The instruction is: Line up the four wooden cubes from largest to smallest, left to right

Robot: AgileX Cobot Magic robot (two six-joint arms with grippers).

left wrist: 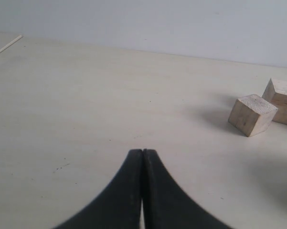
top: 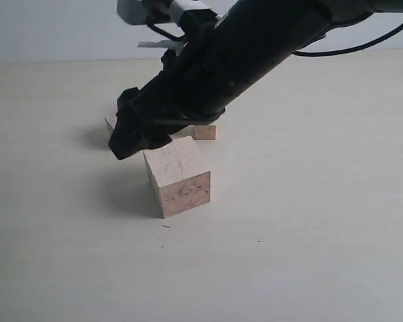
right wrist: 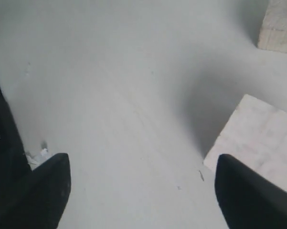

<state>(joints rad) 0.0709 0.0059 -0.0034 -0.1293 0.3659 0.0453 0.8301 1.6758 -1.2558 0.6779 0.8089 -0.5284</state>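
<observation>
Right claw (top: 135, 137), jaws apart and empty, hangs just left of the big cube (top: 178, 176); left claw (left wrist: 142, 160) pressed together.

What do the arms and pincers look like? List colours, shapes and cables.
The right arm is a thick matte black tube with a thin black cable and a white block near its wrist. The right pincer is black and chunky. The left pincer has black fingers tapering to blunt tips.
</observation>
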